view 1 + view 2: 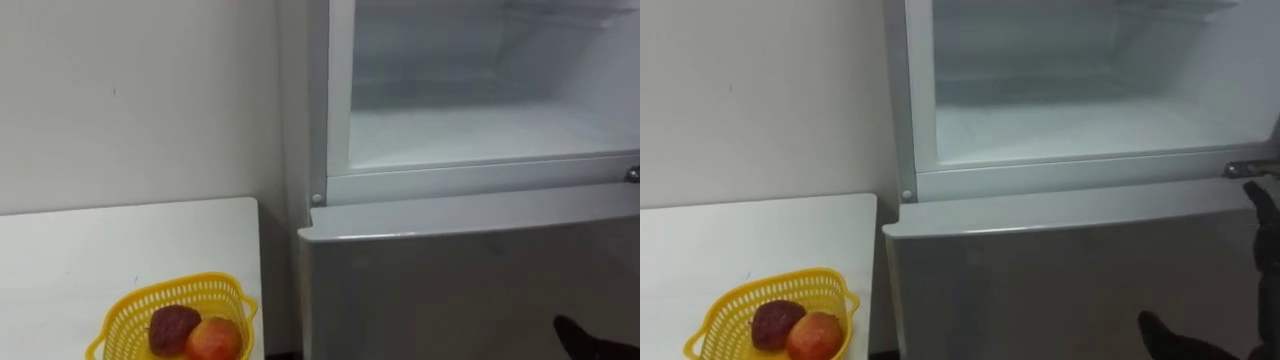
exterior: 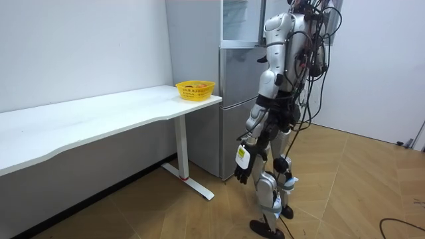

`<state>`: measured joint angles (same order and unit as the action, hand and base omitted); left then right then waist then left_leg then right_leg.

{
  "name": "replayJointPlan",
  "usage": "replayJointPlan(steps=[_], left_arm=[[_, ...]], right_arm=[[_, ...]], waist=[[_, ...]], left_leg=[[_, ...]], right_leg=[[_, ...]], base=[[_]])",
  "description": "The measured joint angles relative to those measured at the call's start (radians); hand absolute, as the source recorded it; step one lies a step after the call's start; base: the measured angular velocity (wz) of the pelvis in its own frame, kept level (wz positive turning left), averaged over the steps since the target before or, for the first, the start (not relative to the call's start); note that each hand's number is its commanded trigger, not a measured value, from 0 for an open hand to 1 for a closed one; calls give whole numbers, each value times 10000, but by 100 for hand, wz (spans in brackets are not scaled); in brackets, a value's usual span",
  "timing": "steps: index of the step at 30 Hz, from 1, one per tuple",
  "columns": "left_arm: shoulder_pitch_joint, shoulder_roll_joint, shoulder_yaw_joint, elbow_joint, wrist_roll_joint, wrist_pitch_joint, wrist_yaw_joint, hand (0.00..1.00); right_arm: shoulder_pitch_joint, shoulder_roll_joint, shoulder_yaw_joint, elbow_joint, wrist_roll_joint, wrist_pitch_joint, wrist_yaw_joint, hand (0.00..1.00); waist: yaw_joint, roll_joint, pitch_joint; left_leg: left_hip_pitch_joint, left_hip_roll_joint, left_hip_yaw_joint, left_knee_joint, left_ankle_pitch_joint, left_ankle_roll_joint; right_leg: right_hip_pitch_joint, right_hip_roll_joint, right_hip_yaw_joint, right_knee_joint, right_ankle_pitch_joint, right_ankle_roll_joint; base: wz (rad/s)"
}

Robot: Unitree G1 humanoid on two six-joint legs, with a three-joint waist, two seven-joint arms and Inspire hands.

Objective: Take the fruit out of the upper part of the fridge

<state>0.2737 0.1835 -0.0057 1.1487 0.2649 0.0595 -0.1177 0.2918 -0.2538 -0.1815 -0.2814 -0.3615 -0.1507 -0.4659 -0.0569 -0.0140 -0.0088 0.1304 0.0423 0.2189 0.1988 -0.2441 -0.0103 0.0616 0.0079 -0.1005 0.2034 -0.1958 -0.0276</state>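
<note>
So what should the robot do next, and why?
Probably lift its right hand into the upper fridge compartment and reach further back: it already stands open, the part of its shelf in view looks bare, and the left hand hangs by its leg.

The left robot hand (image 2: pixel 243 174) hangs low beside the thigh, fingers relaxed; the right robot hand (image 1: pixel 1268 250) is raised in front.
</note>
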Motion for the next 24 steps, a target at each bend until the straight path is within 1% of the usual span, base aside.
replayJointPlan(steps=[2,4,6,7,8,12,13,15,16,18,19,22,24], left_arm=[[32,-6,0,0,-2,0,26,0],[74,-20,1,12,-1,2,59,0],[92,-26,0,47,-1,11,59,0],[91,-28,0,47,-1,15,59,0],[91,-38,1,38,5,31,58,0],[113,-57,1,-144,8,69,52,0],[113,-59,-1,-228,11,77,51,0],[51,-59,5,-325,5,73,76,0],[52,-59,5,-328,-4,69,94,0],[88,-61,1,-327,-9,73,178,0],[122,-61,1,-330,-40,75,210,0],[194,-49,6,-404,-203,78,230,0],[202,-49,7,-559,-202,71,230,0]], right_arm=[[114,95,-12,149,0,-9,-167,0],[124,173,-92,234,2,-9,-238,0],[131,194,-135,309,2,-8,-436,0],[139,230,-213,348,1,-10,-543,0],[150,267,-334,408,12,-10,-618,0],[484,317,-512,499,439,-12,-898,0],[531,318,-490,568,484,-38,-920,0],[615,370,-495,1012,553,-32,-995,0],[683,392,-498,1158,649,-29,-994,0],[945,465,-497,1557,1071,-5,-992,0],[1063,513,-512,1780,1418,2,-991,0],[1137,619,-672,2408,2235,4,-1009,0],[1147,621,-793,2771,2949,5,-1112,0]], waist=[[-64,57,-18],[-243,114,-29],[-331,127,-33],[-459,152,-43],[-483,116,-14],[-517,103,8],[-522,112,-1],[-535,166,-43],[-535,163,-47],[-534,160,-56],[-573,151,-40],[-794,153,-29],[-791,141,-23]], left_leg=[[-20,1,113,-1,0,0],[-27,3,220,-4,0,0],[-4,6,283,-3,0,0],[6,7,308,-3,0,0],[7,8,326,-4,0,0],[-1,9,406,-4,0,0],[-25,8,429,-5,0,0],[-88,4,433,-17,0,0],[-82,1,433,-20,0,0],[-71,-3,433,-23,0,0],[-84,-3,433,-22,0,0],[-113,-5,433,-14,0,0],[-138,-2,436,-19,0,0]], right_leg=[[-93,10,122,33,1,2],[-100,7,132,43,3,6],[-103,9,177,53,2,6],[-100,11,184,53,2,8],[-107,16,209,53,1,8],[-151,17,302,4,-13,27],[-205,18,336,21,-14,29],[-275,28,371,22,10,47],[-271,29,403,28,11,49],[-260,32,426,50,12,50],[-267,35,426,70,14,52],[-311,28,437,92,10,51],[-403,43,487,168,7,47]], base=[[-14],[-7],[-7],[-4],[-4],[-7],[-7],[-2],[0],[-2],[0],[-2],[-11]])
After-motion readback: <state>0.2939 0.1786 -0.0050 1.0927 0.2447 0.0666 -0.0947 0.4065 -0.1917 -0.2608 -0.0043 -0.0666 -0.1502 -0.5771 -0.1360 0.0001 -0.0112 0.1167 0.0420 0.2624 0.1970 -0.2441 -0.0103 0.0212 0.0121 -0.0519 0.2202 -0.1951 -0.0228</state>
